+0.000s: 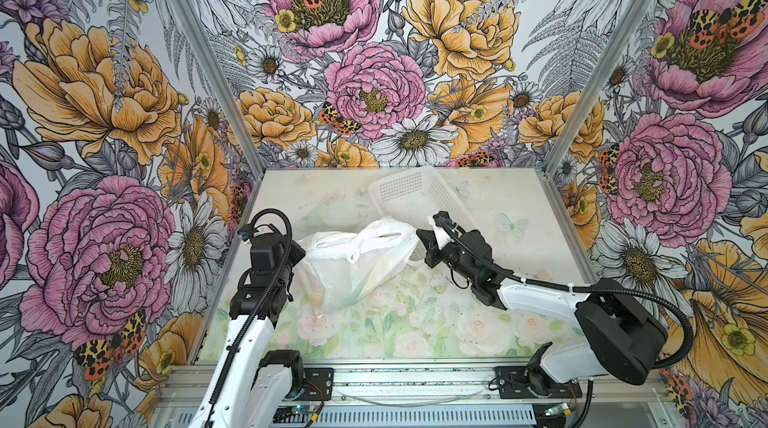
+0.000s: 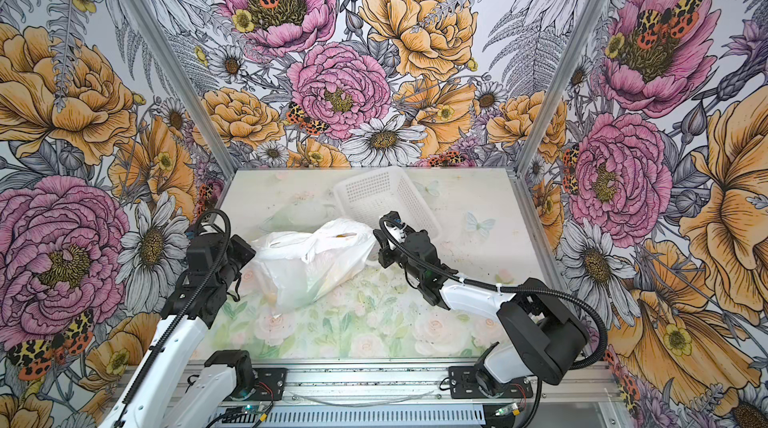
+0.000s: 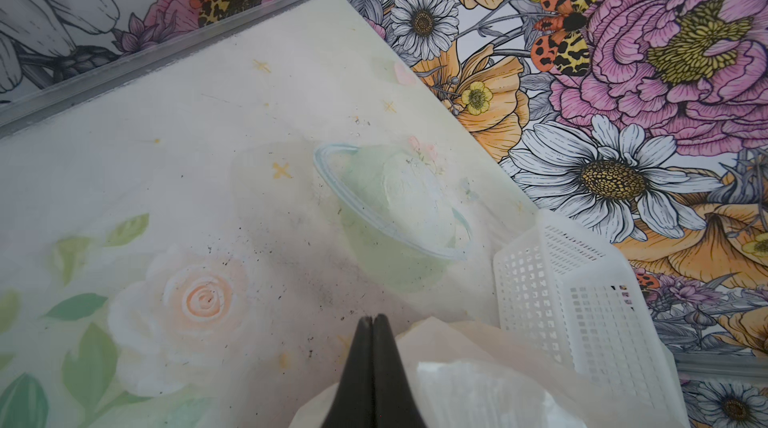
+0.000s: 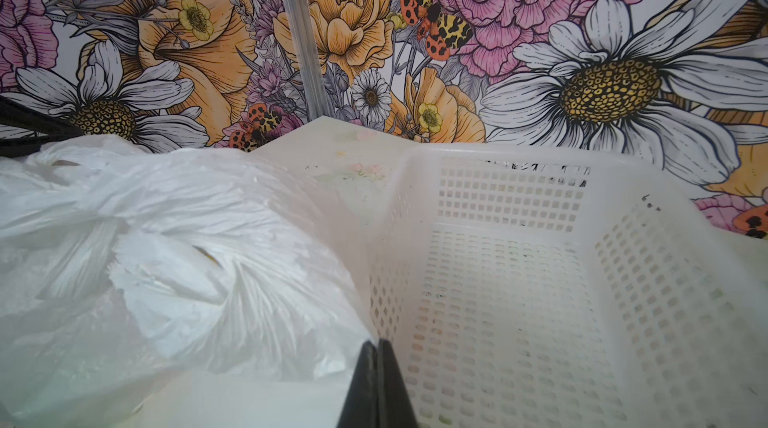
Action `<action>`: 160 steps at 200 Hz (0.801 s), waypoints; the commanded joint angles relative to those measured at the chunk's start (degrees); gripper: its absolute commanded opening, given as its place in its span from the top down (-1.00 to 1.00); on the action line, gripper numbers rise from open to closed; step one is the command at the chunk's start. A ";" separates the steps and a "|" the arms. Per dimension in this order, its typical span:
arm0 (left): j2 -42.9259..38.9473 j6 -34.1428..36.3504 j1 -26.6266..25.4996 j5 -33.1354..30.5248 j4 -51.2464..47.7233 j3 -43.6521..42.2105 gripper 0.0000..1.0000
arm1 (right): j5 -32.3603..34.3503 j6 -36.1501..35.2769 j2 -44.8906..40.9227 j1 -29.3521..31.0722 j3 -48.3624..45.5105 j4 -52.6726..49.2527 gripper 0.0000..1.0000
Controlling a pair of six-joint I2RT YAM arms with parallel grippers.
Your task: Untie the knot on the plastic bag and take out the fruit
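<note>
The white plastic bag lies crumpled on the middle of the table, in both top views. Its handle loops meet in the knot, a small twisted lump on top. The fruit shows only as faint yellow-orange and green tints through the plastic. My left gripper is shut and empty at the bag's left edge; in the top views its wrist hides the fingers. My right gripper is shut at the bag's right end. I see plastic between its fingers.
A white lattice basket stands empty just behind and right of the bag, almost touching it. Flowered walls close the table on three sides. Both arm bases sit on the rail at the front edge.
</note>
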 commanded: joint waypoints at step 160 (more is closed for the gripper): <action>-3.54 0.64 0.28 6.08 4.01 0.13 1.00 | -10.15 -2.24 -9.83 0.97 -4.06 4.12 -0.19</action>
